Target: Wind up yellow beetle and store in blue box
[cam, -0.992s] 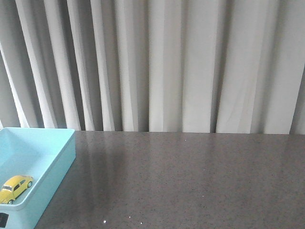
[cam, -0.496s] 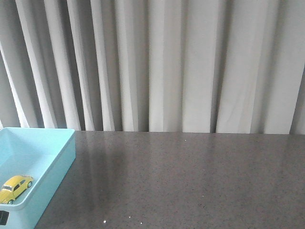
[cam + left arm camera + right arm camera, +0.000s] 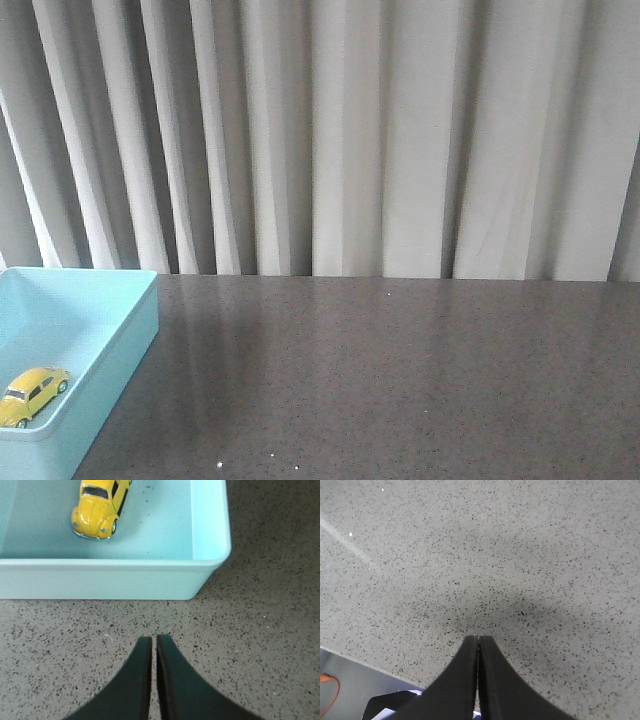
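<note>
The yellow beetle (image 3: 33,394), a small rounded toy car with dark windows and silver wheels and bumpers, stands upright on its wheels on the floor of the blue box (image 3: 110,345). The box is a pale turquoise, smooth-walled, lidless plastic bin with a rounded rim, resting at the bench's left side.

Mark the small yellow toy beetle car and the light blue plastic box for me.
small yellow toy beetle car (image 3: 97,507), left wrist view, on its roof and hood.
light blue plastic box (image 3: 100,582), left wrist view, on its near outer wall.
</note>
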`<state>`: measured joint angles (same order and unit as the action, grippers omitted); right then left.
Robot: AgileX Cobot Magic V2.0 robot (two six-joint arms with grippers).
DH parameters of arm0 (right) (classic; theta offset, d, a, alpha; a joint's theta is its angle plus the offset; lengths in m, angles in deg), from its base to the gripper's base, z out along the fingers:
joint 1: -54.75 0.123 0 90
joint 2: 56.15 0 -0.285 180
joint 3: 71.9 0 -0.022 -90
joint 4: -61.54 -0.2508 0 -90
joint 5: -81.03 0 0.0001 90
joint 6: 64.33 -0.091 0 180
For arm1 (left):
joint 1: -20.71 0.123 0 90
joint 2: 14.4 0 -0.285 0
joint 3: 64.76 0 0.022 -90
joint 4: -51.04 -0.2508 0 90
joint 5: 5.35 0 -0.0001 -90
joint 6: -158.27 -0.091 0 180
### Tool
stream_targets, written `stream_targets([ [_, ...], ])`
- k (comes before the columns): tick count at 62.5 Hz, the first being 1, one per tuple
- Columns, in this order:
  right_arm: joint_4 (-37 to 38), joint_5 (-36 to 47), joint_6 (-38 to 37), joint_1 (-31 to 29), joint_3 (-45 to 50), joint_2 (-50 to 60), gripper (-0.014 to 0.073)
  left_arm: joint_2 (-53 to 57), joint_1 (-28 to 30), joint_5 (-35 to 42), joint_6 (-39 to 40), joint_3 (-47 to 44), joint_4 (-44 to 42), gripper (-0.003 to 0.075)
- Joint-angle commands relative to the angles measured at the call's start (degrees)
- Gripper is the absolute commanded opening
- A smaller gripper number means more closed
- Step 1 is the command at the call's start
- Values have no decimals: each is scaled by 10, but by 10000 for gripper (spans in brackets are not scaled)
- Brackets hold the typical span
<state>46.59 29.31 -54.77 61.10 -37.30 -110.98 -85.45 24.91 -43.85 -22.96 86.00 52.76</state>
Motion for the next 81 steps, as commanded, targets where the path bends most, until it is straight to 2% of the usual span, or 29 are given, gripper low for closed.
stream_targets([
  [1, -6, 25, 4, -1, -15, 5, -7, 95, -4, 63, 1, -45, -1, 13],
  [22, -7, 25, 4, -1, -15, 5, -7, 471, -4, 281, 2, -327, 1, 13],
  [32, -7, 25, 4, -1, -15, 5, -7, 575, -29, 352, 6, -423, 1, -1],
  [43, -7, 23, 4, -1, -15, 5, -7, 623, -32, 421, 9, -491, 2, -7],
  [58, -7, 21, 4, -1, -15, 5, -7, 647, -55, 409, 16, -489, 1, -7],
  [81, -7, 20, 4, -1, -15, 5, -7, 647, -55, 408, 16, -489, 1, -5],
])
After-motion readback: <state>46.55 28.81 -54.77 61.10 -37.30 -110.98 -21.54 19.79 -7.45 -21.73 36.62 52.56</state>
